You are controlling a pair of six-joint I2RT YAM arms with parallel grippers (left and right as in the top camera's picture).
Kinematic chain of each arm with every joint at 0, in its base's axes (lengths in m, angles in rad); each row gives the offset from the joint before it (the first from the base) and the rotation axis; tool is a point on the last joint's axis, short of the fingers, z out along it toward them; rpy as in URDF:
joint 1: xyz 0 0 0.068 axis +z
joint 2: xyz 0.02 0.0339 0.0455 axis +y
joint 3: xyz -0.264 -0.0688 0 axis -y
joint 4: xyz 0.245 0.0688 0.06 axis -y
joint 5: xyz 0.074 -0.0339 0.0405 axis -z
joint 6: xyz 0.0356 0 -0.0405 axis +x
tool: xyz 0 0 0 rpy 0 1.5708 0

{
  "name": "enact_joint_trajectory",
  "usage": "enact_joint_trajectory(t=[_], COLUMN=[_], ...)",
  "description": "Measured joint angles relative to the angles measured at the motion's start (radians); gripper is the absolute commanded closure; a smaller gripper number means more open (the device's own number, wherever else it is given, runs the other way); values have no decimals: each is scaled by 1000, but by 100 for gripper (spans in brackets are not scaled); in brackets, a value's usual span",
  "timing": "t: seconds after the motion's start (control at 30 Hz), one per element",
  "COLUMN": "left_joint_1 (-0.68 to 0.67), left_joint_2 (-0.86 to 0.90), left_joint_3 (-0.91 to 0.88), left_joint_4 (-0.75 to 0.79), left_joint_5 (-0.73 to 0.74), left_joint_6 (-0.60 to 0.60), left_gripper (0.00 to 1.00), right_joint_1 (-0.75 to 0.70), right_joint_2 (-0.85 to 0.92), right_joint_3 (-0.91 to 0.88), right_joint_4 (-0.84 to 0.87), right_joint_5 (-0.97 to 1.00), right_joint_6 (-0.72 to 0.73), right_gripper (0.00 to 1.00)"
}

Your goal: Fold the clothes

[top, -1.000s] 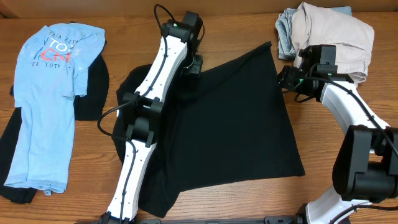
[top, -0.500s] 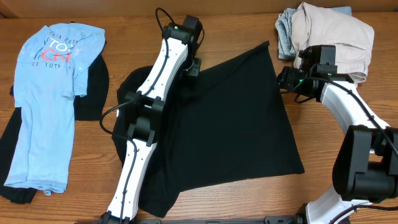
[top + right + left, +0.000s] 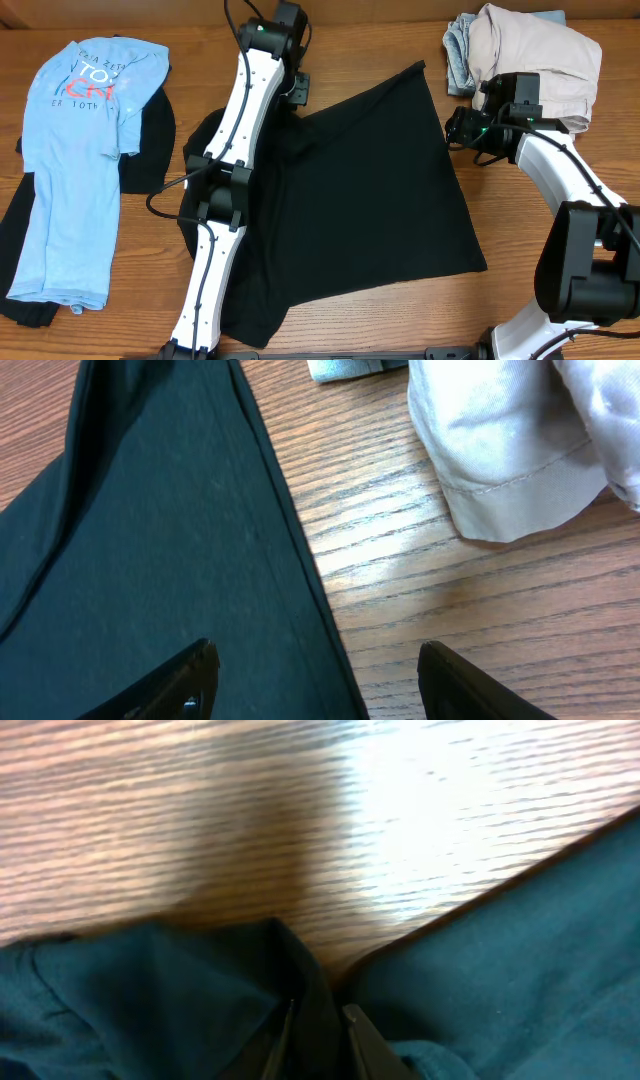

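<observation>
The black T-shirt lies spread over the middle of the table. My left gripper is shut on a pinch of the shirt's far left edge, held at the table's back; in the left wrist view the black cloth bunches between the closed fingers. My right gripper is open and empty over the shirt's right edge; in the right wrist view that edge runs between the spread fingers.
A light-blue lettered tee lies on a dark garment at the left. A beige piece on a grey-blue piece is heaped at the back right; its hem also shows in the right wrist view.
My left gripper has moved toward the back and left with the shirt's edge in it, pulling the cloth that way. The right arm has stayed put.
</observation>
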Motion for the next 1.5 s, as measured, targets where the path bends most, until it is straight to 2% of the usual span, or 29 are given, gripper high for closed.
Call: enact_joint_trajectory(t=[0.03,0.07,0.37,0.53,0.7,0.87,1.03,1.3,1.5], left_joint_1=[0,-1,11,64,153,215,217,215,215], left_joint_2=[0,0,0,-11,-98,-204,-230,-229,-229], left_joint_3=[0,0,25,113,162,184,195,194,194], left_joint_4=[-2,-2,-15,-32,-31,-28,-37,-40,-58], left_joint_5=[0,0,-21,-20,-14,-14,-14,-14,-14], left_joint_6=[0,-1,-22,-94,-150,-209,-256,-278,-281], left_gripper=[87,96,96,96,96,96,96,96,96], right_joint_1=[0,0,5,58,130,149,148,155,182], right_joint_2=[0,0,0,0,0,0,26,241,372], right_joint_3=[0,0,12,103,213,238,241,245,253], right_joint_4=[0,0,7,-21,4,114,233,447,547], right_joint_5=[0,1,2,46,100,120,133,135,134], right_joint_6=[0,0,-5,-20,-38,-48,-51,-53,-52], right_gripper=[32,32,32,29,28,28,28,28,28])
